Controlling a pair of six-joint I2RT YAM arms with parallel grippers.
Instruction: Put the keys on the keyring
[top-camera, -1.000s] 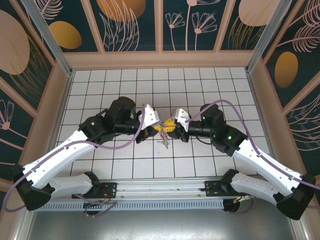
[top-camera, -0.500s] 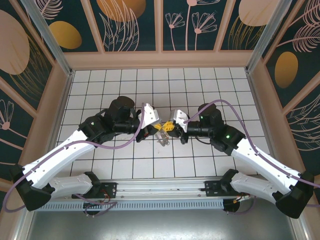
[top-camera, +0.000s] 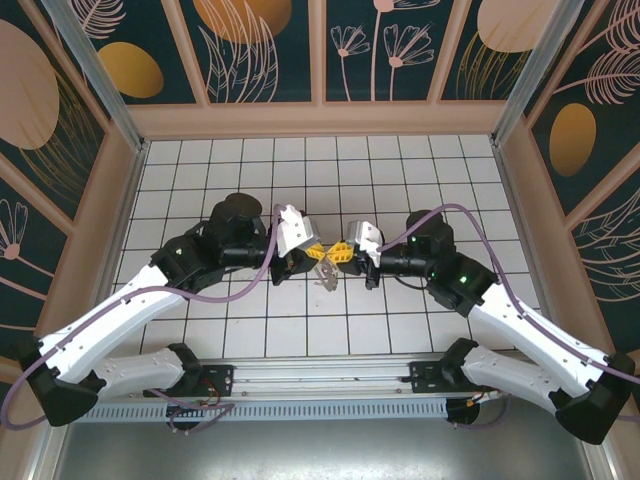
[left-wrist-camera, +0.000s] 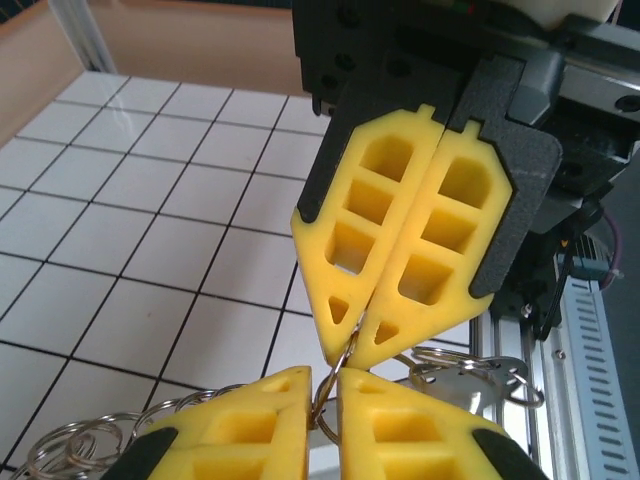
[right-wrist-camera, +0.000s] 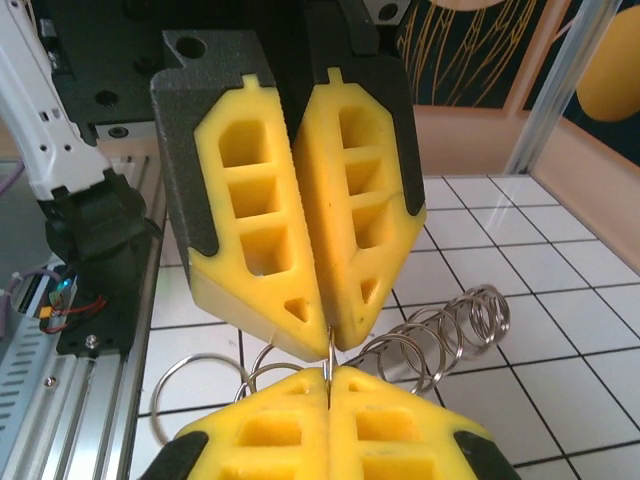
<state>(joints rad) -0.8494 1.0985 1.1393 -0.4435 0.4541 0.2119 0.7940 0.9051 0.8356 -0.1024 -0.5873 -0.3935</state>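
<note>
My two grippers meet tip to tip over the middle of the floor, left gripper (top-camera: 318, 251) facing right gripper (top-camera: 340, 251). Between them is the keyring (left-wrist-camera: 346, 352), a thin silvery wire loop. In the left wrist view my left gripper (left-wrist-camera: 325, 376) has its yellow pads a narrow slit apart with the wire in that slit. The right gripper (left-wrist-camera: 358, 336) above it is pinched on the same wire. In the right wrist view my right gripper (right-wrist-camera: 329, 376) is shut on the keyring (right-wrist-camera: 329, 352), with the left gripper (right-wrist-camera: 331, 343) on it from above. Small silvery keys (top-camera: 326, 281) hang just below. A coil of silvery rings (left-wrist-camera: 470, 382) shows at the right.
A string of linked wire rings (right-wrist-camera: 440, 335) trails off over the white tiled floor (top-camera: 400, 180), and more rings (left-wrist-camera: 80, 448) show at the lower left. A single ring (right-wrist-camera: 195, 388) hangs on the side toward the metal rail (top-camera: 320, 385) at the near edge. Wooden walls enclose the floor.
The right gripper's jaws have shut on the ring. Both wrists have shifted slightly, and the keys now hang a little farther from the rail. The left pads have parted a little.
</note>
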